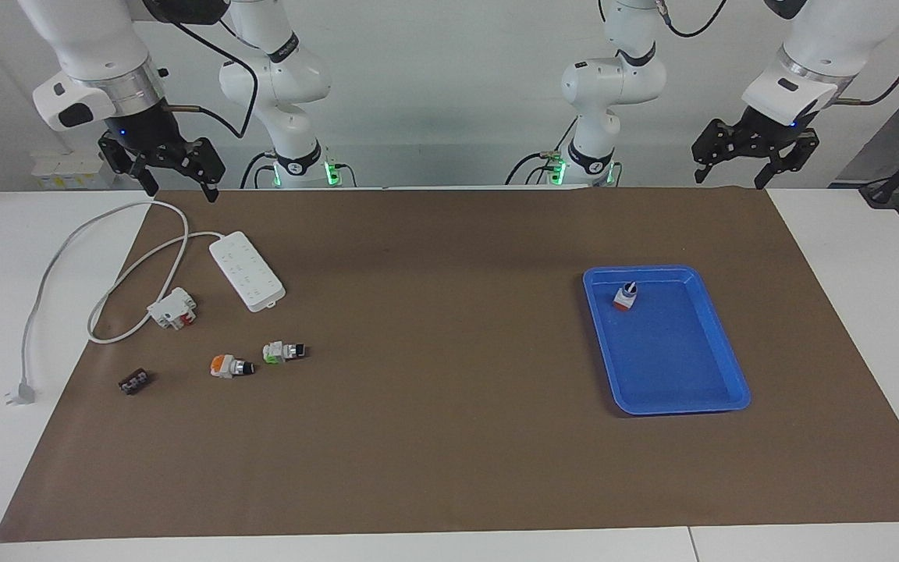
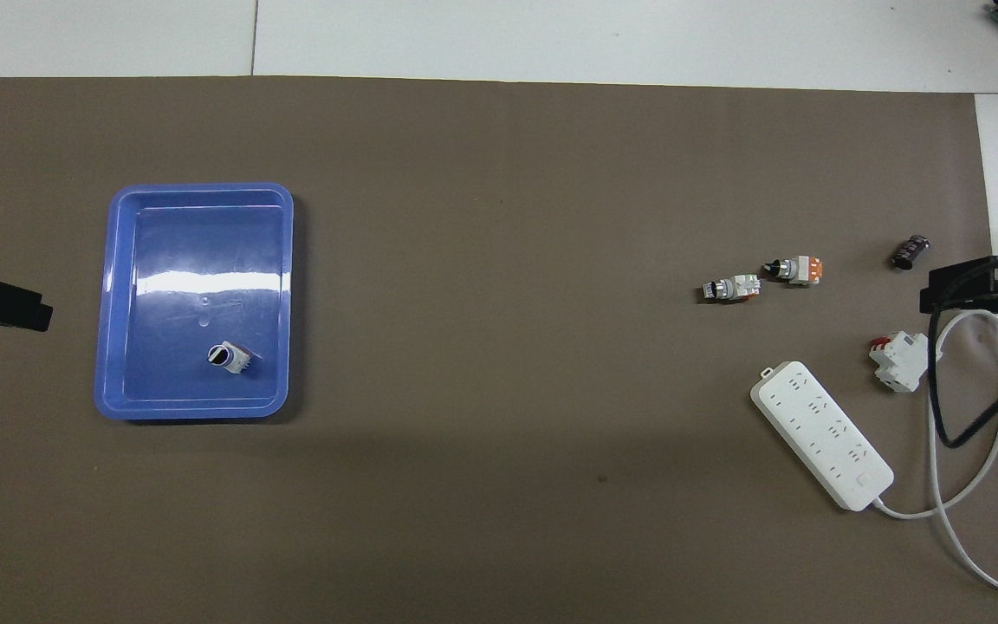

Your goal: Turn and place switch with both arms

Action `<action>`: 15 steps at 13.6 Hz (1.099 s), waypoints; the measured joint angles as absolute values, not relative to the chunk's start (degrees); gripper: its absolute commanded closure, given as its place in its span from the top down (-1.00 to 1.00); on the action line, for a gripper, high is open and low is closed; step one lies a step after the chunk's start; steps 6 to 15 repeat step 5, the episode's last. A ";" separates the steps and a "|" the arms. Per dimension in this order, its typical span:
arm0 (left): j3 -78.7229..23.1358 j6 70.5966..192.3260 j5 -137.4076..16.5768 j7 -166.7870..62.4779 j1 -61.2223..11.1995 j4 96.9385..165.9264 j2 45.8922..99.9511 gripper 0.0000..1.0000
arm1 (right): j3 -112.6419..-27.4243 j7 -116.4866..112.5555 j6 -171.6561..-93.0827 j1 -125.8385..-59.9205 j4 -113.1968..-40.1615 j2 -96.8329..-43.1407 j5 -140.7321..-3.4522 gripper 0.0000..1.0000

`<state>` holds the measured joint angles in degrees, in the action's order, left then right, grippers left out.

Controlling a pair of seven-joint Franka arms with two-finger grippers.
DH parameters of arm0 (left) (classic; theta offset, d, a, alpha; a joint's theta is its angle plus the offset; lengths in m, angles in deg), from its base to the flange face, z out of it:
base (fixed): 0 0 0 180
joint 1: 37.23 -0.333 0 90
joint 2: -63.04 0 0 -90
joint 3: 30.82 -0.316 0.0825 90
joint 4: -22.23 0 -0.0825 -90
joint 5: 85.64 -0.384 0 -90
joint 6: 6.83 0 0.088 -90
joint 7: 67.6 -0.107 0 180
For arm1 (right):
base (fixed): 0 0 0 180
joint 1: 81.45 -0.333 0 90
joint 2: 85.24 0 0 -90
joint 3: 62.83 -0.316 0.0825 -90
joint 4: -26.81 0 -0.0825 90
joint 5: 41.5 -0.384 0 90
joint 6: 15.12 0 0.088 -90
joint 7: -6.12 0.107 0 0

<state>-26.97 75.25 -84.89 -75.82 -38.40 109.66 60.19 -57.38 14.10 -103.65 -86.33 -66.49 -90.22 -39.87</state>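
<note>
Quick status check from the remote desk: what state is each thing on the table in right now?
Switch: standing in the blue tray, knob up, released.
Left pincer: open, raised, empty, waiting.
Right pincer: open, raised, empty.
Paler-green switch: lying on its side on the mat.
Orange-topped switch: lying on its side.
Power strip: flat, its plug unplugged.

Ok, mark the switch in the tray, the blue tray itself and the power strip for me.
switch (image 1: 626, 296): facing view, on its white body, standing in the tray.
blue tray (image 1: 719, 321): facing view, on the rim at the left arm's end.
power strip (image 2: 821, 433): overhead view, on its white top face.
</note>
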 measured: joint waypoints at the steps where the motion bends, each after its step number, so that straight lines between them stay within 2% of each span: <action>1: -26.96 75.25 -84.89 -74.29 -38.40 109.67 60.19 1.00 | -57.38 14.10 -103.64 -86.33 -66.49 -90.22 -39.87 0.99; 15: -26.88 75.25 -84.89 -69.93 -38.40 109.68 60.19 1.00 | -57.38 14.10 -103.64 -86.33 -66.48 -90.22 -39.87 0.99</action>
